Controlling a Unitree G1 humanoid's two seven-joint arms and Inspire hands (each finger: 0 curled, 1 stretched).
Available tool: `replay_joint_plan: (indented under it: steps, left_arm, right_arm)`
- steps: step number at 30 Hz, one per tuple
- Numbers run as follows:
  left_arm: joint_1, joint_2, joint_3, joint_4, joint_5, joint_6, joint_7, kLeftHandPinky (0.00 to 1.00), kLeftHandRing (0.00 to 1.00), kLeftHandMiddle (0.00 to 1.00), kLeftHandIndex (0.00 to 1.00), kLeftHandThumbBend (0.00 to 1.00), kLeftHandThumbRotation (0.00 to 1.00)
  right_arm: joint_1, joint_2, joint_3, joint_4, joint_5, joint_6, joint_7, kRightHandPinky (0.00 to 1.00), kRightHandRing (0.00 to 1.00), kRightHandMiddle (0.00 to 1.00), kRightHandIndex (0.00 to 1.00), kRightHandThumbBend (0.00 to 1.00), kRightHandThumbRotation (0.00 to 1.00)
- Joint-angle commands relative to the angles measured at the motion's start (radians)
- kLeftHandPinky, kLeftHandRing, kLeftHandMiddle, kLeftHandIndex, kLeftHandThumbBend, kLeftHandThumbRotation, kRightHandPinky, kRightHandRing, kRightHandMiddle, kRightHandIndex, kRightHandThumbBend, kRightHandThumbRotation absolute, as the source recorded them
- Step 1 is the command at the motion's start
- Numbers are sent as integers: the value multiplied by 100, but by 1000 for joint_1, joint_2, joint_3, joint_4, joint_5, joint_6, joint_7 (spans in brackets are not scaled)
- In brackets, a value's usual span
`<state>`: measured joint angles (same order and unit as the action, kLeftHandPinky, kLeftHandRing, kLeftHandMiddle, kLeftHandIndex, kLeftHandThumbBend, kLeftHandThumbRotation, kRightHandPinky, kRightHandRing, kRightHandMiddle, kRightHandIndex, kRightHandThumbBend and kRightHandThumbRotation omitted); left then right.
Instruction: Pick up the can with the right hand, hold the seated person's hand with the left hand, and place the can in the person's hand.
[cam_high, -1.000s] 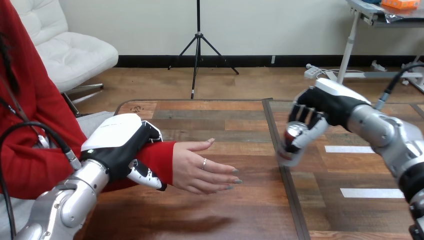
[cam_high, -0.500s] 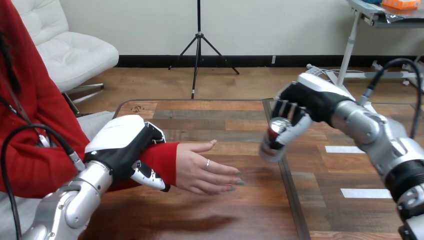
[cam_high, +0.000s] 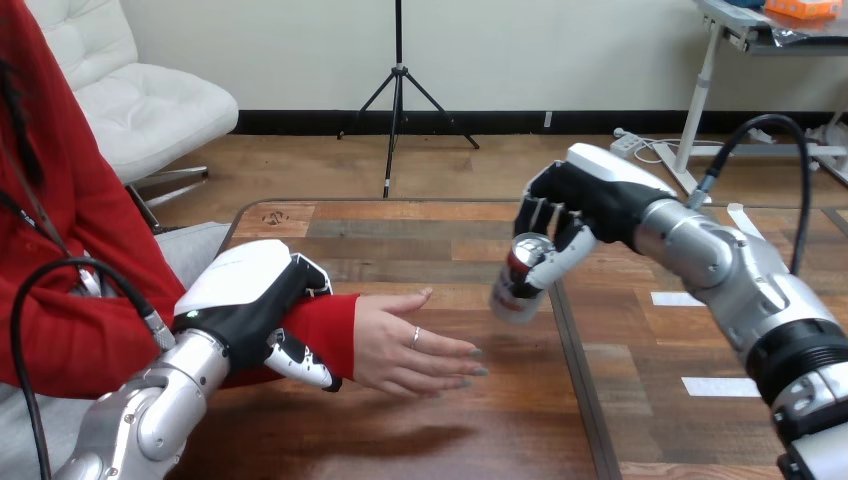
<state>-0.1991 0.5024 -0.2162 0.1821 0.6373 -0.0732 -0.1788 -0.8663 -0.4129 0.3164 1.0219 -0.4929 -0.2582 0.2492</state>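
Head view, from where I'm standing: the right hand (cam_high: 590, 203) has the can (cam_high: 513, 280) up in the air. Its fingers are curled round the far side and its thumb is wrapped round the side, so that's a proper grip. The can hangs tilted, clear of the table (cam_high: 450, 430), a bit above and to the right of the person's fingertips, and it isn't touching them.

Over on the other side, the left hand (cam_high: 245, 300) is clamped on the wrist, right at the cuff of the red sleeve (cam_high: 325, 325). Its fingers are curled round from above, with a fingertip poking out underneath. The person's hand (cam_high: 405, 345) sticks out past it, open, with the fingers stretched toward the can and hovering just over the wood.

So progress-wise, I'd say the pickup is done and the hold is done. What's left is the handover itself: closing that last gap, setting the can into the open hand and letting go. My guess is we're well over halfway, with the fiddly bit to come.
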Motion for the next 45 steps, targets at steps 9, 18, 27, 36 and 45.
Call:
replay_joint_plan:
  steps: [9,18,27,36,45]
  left_arm:
    - [-234,-108,-5,-16,-23,-56,92,27,32,38,40,76,0]
    - [-259,-140,-3,-4,-16,-41,110,27,32,39,40,76,0]
    - [-285,-169,3,13,-10,-27,124,27,32,39,39,76,0]
    - [-312,-195,7,28,-7,-10,132,26,31,38,39,73,0]
    - [-343,-212,6,51,-13,-16,144,25,30,38,39,71,0]
  right_arm:
    - [-199,51,-13,-127,9,-6,-1,30,35,41,41,84,0]
    - [-197,71,-11,-154,5,9,11,30,35,41,41,83,0]
    - [-189,89,-10,-171,5,7,18,30,36,41,41,83,0]
    - [-181,109,-14,-187,14,11,30,29,35,40,41,82,0]
    - [-174,127,-14,-197,13,11,29,27,33,39,41,81,0]
